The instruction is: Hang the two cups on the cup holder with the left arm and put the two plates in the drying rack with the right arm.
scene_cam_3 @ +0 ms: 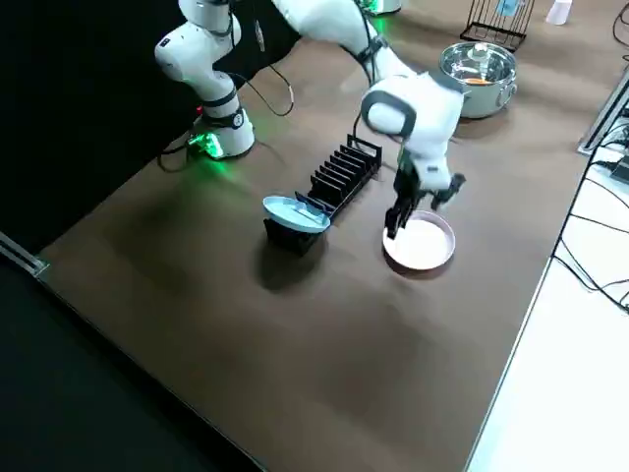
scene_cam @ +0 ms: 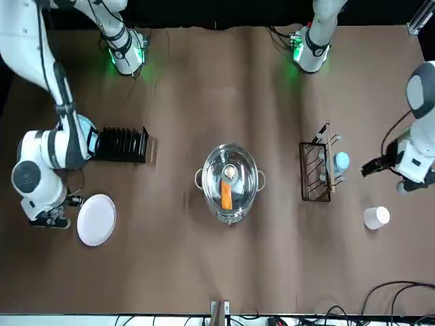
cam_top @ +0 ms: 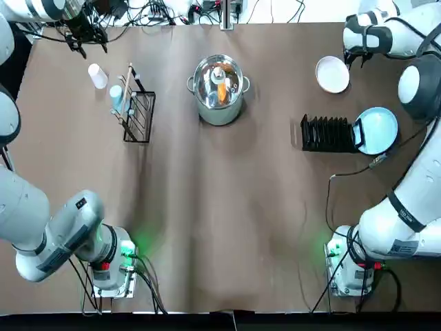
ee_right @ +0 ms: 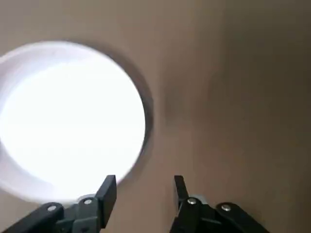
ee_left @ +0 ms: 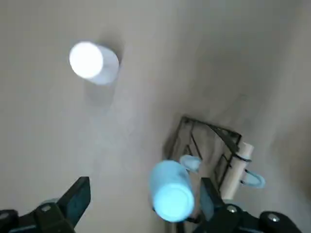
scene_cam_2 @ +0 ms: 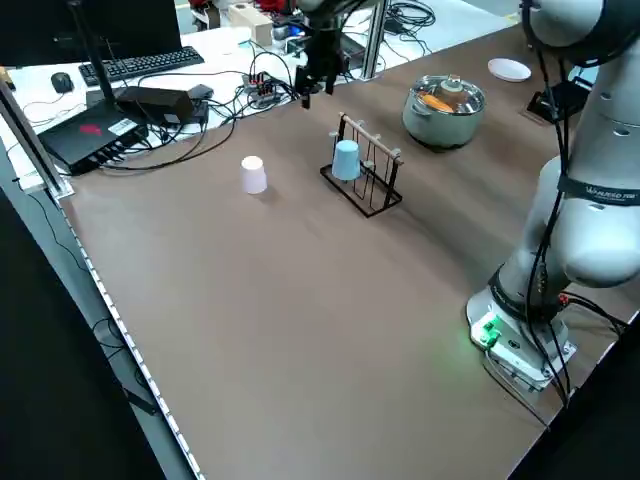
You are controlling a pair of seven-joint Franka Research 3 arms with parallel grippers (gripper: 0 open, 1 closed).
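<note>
While near the right gripper (ee_right: 146,201), the white plate (ee_right: 73,121).

On the brown table (scene_cam: 272,272), a lidded steel pot (scene_cam: 230,183) stands near the middle. Toward the robot's right edge, the light blue plate (scene_cam: 85,126) is at one end of the black drying rack (scene_cam: 121,145); the right gripper (scene_cam: 61,214) is just beside the white plate (scene_cam: 96,220). Toward the left edge, the light blue cup (scene_cam: 341,161) is at the wire rack (scene_cam: 316,171), the white cup (scene_cam: 376,217) well apart from the pot.

Glossy metal pot (cam_top: 219,103), matt table (cam_top: 275,241).
</note>
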